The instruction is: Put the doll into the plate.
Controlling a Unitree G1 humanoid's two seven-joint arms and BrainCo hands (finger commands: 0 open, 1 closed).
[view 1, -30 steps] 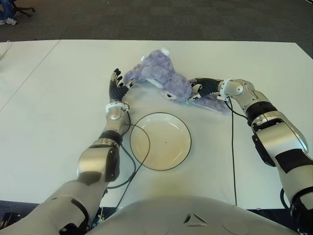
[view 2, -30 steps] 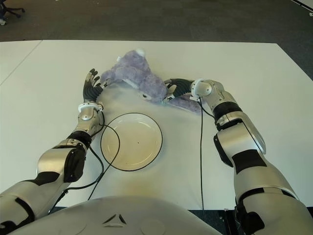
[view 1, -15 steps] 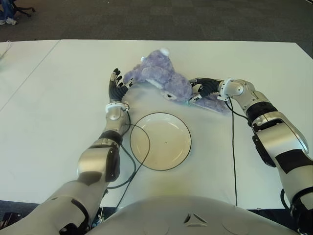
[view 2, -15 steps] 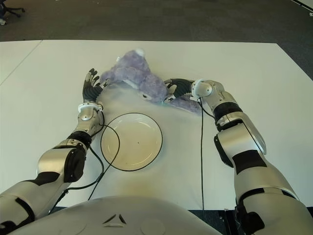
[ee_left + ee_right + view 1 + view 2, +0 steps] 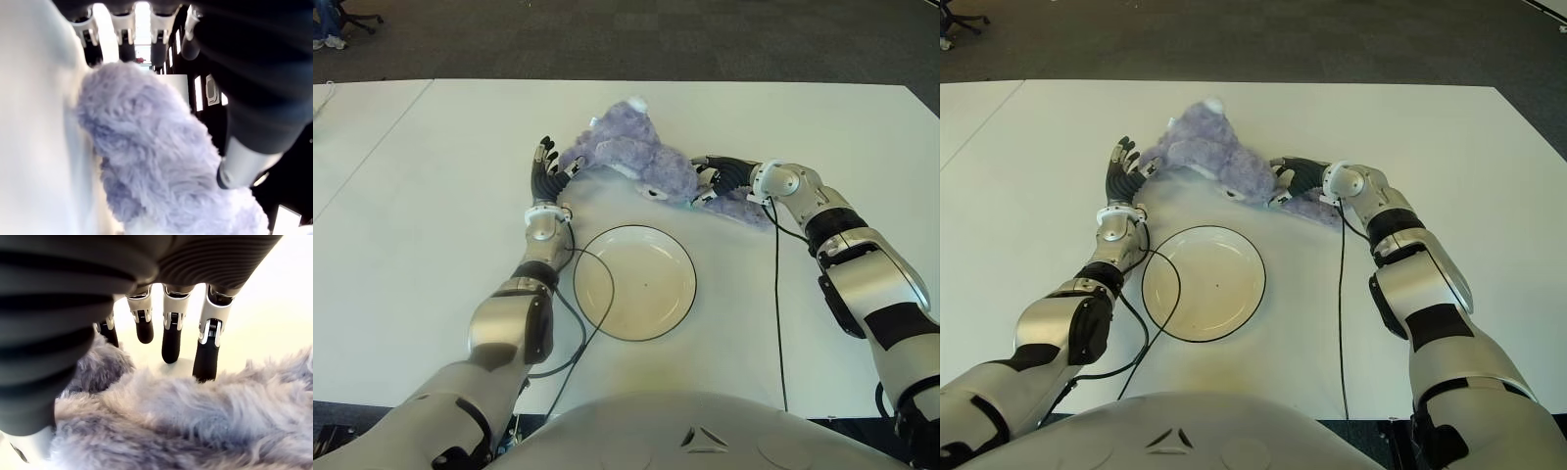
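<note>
One doll (image 5: 631, 160), one plate (image 5: 634, 282), one table (image 5: 431, 196), two hands. Lying: purple plush doll, toward the far edge of the table, about midway between its left and right edges. Sitting just nearer than the doll: white dark-rimmed plate, holding nothing. Bracketing the doll from both sides: left hand (image 5: 546, 174) at its left end, right hand (image 5: 720, 178) at its right end. Left hand standing upright, fingers (image 5: 122, 34) extended and spread, plush pressing against palm and thumb; not clamping. Right hand resting over the doll's right part, fingers (image 5: 172, 328) reaching straight past the fur, loosely apart, fur touching underneath; not closing on it. Trailing across the table: black cable (image 5: 775, 294) along the right arm, another looping by the plate's left rim.
</note>
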